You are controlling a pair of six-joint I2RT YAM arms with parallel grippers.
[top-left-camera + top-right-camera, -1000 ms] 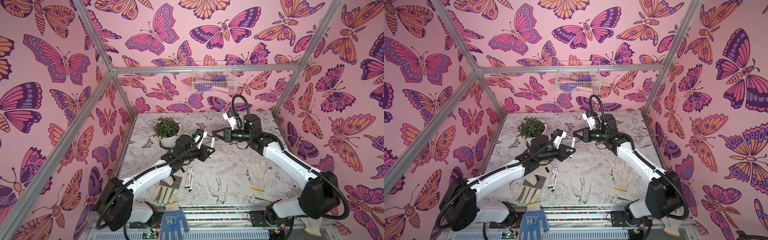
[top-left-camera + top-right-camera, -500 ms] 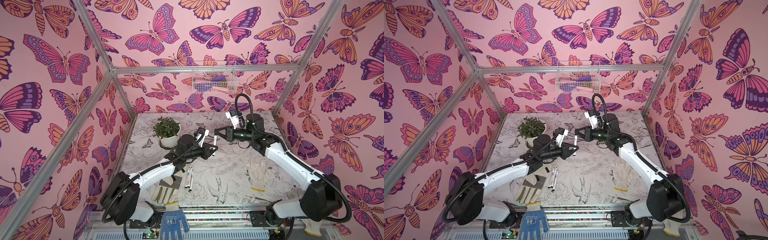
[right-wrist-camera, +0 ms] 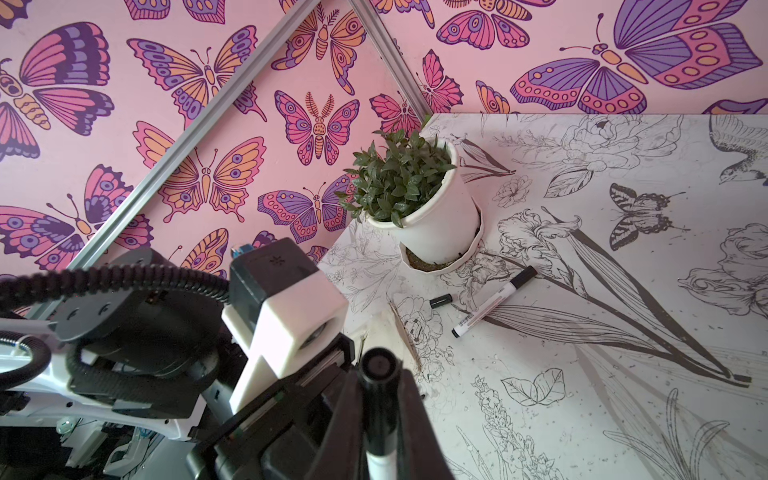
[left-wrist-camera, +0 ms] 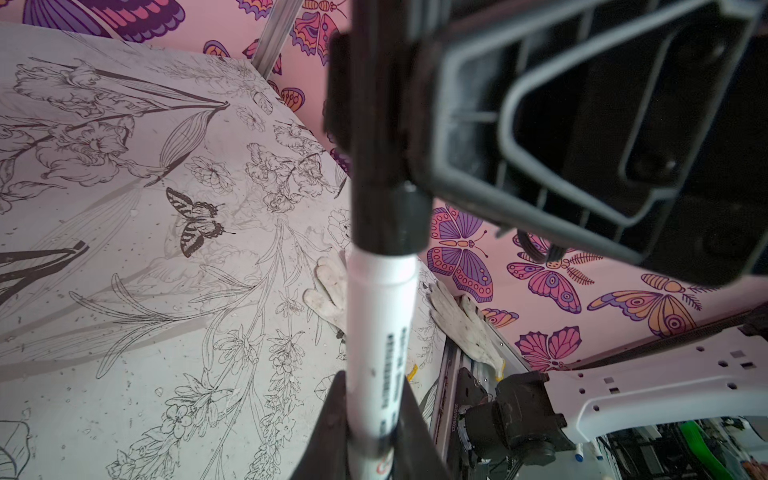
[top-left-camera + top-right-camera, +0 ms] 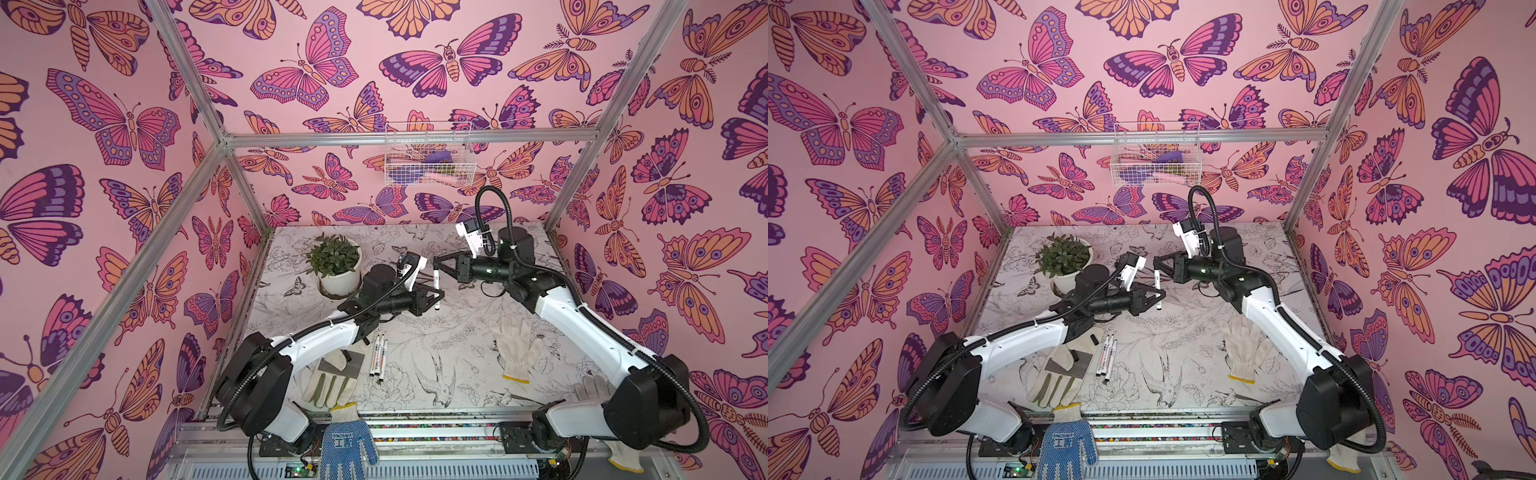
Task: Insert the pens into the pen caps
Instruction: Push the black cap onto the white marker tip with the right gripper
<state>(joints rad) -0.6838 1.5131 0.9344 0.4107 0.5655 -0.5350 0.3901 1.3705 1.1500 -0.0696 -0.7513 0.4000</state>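
Left gripper [image 4: 370, 388] fingers clamp a white pen [image 4: 380, 328]. Just beyond them, right gripper [image 3: 379, 378] fingers pinch the black cap [image 4: 386, 216] on its end.

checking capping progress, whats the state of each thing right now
held pen: lifted, end inside the held cap
held cap: on the pen, seating unclear
left gripper: shut on the held pen
right gripper: shut on the held cap
lone pen: lying flat, capped
loose cap: lying beside the lone pen, empty
three pens: lying side by side, capping unclear
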